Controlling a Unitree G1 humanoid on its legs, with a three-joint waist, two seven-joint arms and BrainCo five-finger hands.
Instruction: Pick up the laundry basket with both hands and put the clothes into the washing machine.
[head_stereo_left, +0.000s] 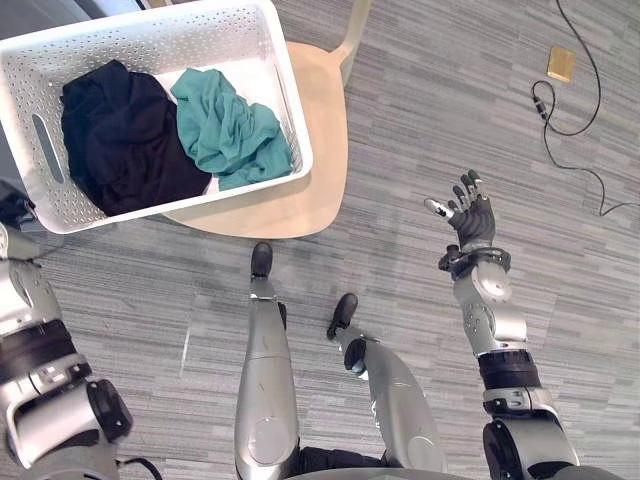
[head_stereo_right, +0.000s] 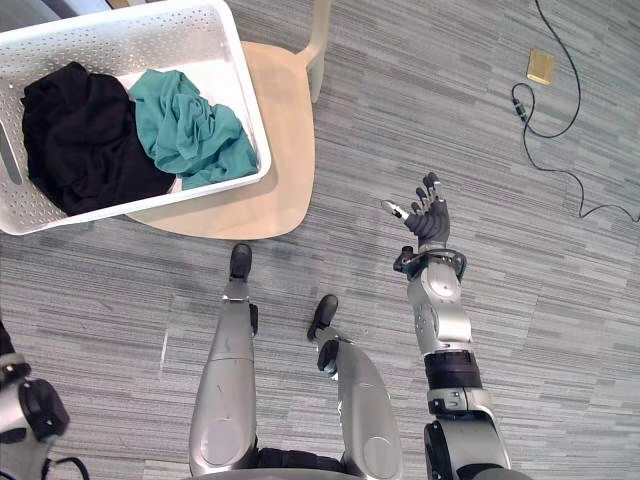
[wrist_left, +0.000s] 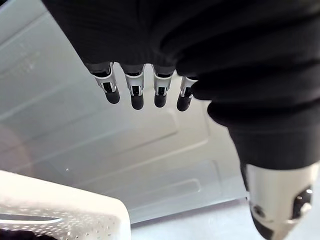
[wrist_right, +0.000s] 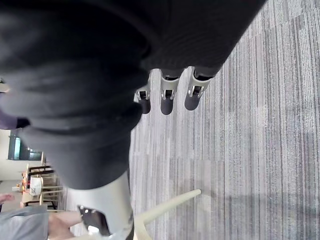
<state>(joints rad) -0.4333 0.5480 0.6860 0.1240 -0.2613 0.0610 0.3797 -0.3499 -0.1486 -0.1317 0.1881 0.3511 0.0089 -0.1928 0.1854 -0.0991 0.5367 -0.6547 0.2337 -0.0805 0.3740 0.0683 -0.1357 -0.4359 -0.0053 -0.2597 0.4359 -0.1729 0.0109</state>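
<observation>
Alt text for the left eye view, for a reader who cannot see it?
A white perforated laundry basket holding a black garment and a teal garment sits on a light wooden chair on grey carpet. The robot's right hand is raised open over the carpet, apart from the basket.

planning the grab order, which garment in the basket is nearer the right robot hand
The teal garment, at the laundry basket's end toward the right robot hand; the black garment lies beyond it.

Head pair overhead sharing basket, wrists close
</observation>
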